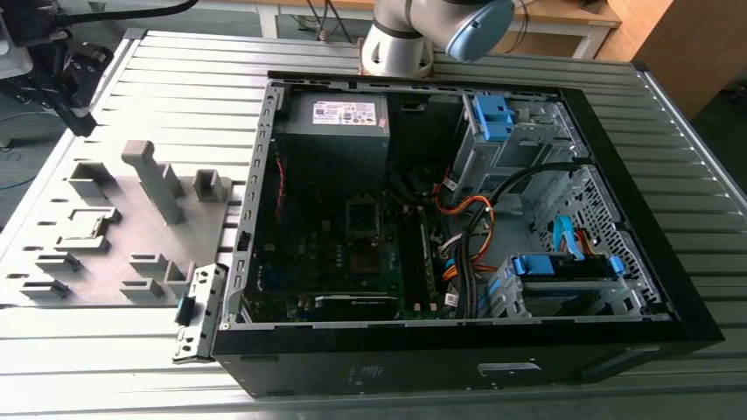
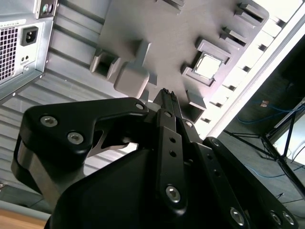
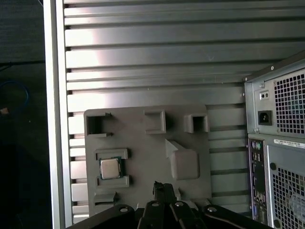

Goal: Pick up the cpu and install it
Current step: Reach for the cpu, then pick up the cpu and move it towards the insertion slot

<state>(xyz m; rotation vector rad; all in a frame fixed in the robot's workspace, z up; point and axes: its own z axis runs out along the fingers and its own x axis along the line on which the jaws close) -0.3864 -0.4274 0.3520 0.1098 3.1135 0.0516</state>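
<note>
Closest of all, the hand (image 2: 165, 93) is seen with its fingers closed together, empty, above the grey holder plate (image 2: 157, 33). The cpu (image 2: 208, 66) lies seated in that plate, apart from the hand. It is judged light, stiff, smooth-topped and fragile; opposite edges should be gripped. Its underside is hidden.

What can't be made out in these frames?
- Both wrist views: the cpu underside faces down in its parts tray pocket, so it is hidden.
- Both wrist views: the body of the gripper hides the parts tray's edge nearest it.
- Exterior view: the motherboard socket is too dark to tell whether it is open or occupied.
- Exterior view: the arm is cut off by the top edge.
</note>
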